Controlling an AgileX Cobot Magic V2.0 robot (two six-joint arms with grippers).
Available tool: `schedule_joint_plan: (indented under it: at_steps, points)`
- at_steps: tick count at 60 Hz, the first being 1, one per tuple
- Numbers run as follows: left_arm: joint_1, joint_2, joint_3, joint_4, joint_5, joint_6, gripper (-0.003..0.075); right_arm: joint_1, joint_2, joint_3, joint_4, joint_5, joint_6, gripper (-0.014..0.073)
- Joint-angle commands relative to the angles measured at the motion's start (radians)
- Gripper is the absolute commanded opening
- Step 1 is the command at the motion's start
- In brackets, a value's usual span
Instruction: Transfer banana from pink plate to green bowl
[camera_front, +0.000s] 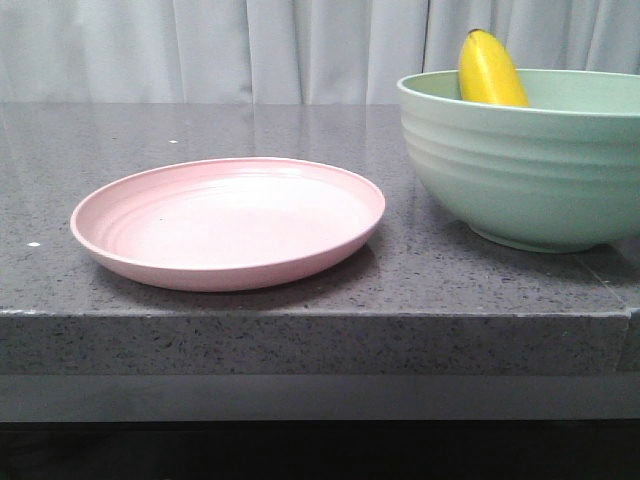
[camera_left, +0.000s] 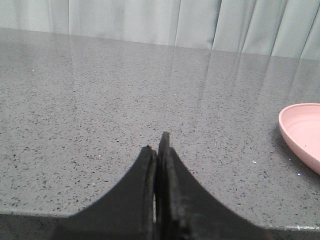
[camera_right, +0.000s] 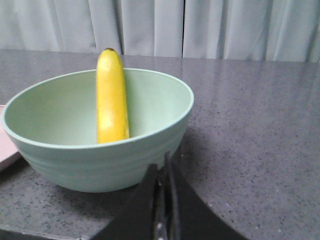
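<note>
Front view: banana (camera_front: 490, 70) in green bowl (camera_front: 520, 170) | left claw (camera_left: 157, 150) together | right claw (camera_right: 161, 167) together, low

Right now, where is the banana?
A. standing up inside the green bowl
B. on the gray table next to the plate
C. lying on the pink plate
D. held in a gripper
A: the banana stands nearly upright inside the green bowl, its tip poking above the rim, while the pink plate holds nothing and both grippers are shut on nothing.
</note>
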Motion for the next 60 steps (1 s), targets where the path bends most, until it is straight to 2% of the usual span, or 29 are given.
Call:
schedule_joint_plan:
  at_steps: [1, 13, 16, 60]
  points:
    - [0.001, -0.02, 0.002, -0.007, -0.093, -0.007, -0.002, -0.03, -0.017, 0.024, -0.024, -0.113, 0.031, -0.0058]
    - [0.001, -0.02, 0.002, -0.007, -0.093, -0.007, -0.002, -0.093, -0.096, 0.178, -0.011, -0.159, 0.037, -0.0058]
    - [0.001, -0.02, 0.002, -0.007, -0.093, -0.007, -0.002, -0.093, -0.097, 0.173, -0.002, -0.117, 0.042, -0.0058]
    - [0.001, -0.02, 0.002, -0.007, -0.093, -0.007, -0.002, -0.093, -0.095, 0.172, -0.002, -0.113, 0.042, -0.0058]
